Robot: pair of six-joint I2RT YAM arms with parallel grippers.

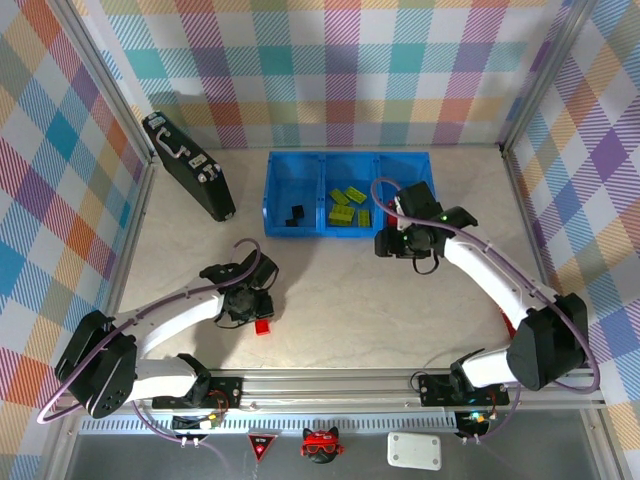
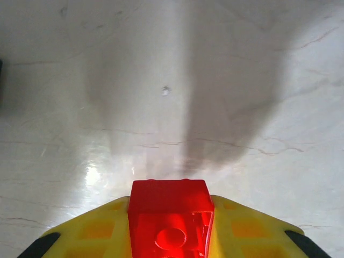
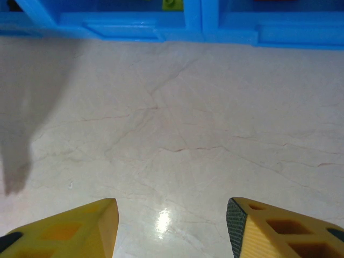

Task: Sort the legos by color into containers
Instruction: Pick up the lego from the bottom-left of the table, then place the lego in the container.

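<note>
Bench (image 1: 350,290) carries the blue containers (image 1: 300,155) at its far side, black cubes (image 1: 295,213) left, green bricks (image 1: 347,205) middle. Left pincer (image 1: 256,316) is clamped on a red lego (image 2: 171,215) low at the bench, well apart from them; right pincer (image 3: 172,226) gapes empty near the tray. Probably best: lift straight, hold the squeeze firm, go for the right compartment (image 1: 405,168), and mind the right arm (image 1: 480,265) beside it.

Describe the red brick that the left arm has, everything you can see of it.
The red brick is a small, glossy, slightly see-through plastic block, with a round stud showing on its near face. It sits clamped in the left gripper, yellow fingers against both sides, down by the pale table, well short of the blue tray. Whether it touches the table is unclear.
</note>
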